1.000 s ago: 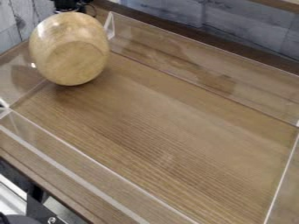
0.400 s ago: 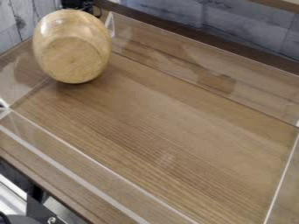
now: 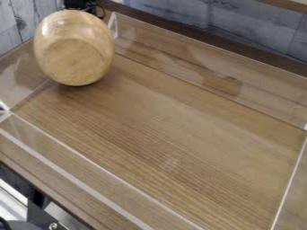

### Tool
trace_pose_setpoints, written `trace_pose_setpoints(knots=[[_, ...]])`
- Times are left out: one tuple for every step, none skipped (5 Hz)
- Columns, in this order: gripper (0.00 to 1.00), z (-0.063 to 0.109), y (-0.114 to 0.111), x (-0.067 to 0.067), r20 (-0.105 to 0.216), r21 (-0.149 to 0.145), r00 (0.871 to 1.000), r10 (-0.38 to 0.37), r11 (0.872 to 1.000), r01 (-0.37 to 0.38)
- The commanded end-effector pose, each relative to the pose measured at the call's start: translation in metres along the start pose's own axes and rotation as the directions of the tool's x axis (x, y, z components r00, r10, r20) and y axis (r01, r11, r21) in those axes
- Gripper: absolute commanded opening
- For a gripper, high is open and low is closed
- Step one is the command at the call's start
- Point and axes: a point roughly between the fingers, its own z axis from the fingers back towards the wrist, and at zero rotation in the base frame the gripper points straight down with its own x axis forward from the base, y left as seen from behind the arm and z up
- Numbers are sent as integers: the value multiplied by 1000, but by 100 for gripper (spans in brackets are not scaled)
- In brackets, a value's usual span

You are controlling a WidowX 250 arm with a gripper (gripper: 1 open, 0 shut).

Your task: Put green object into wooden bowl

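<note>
While the wooden bowl [image 3: 74,48] is shown tipped on its side in the far left corner of the clear-walled tray [image 3: 192,148], with its rounded underside turned toward the camera, no opening is offered into which anything could be dropped. A dark shape is glimpsed just behind the bowl's top edge; it may be part of the arm, but this cannot be confirmed. The gripper itself is not seen; by its recorded state the jaws are taken to be nearly closed, and whether anything is held between them cannot be told.

The green object is not visible anywhere; it may be hidden behind or inside the bowl, or it may lie outside the view.

Several failures are judged possible. If the bowl is gripped by its rim, a slip could be caused by the smooth, curved wood, and the bowl could roll across the tray floor. If it is released while tilted, it could settle upside down, and the block could be trapped beneath or shut out. Any block resting inside could also be spilled by a hasty turn.
</note>
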Motion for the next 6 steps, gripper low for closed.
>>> trace_pose_setpoints(knots=[[0,-15,-5,-8,-46,-22,998,-30,999,29],[0,-16,-5,-12,-58,-19,998,-36,999,35],[0,-18,-3,-24,-69,-5,992,-108,994,108],[0,-18,0,-36,-82,9,980,-180,983,182],[0,-17,4,-41,-98,17,963,-249,968,252],[0,-17,6,-45,-117,29,941,-317,946,322]])
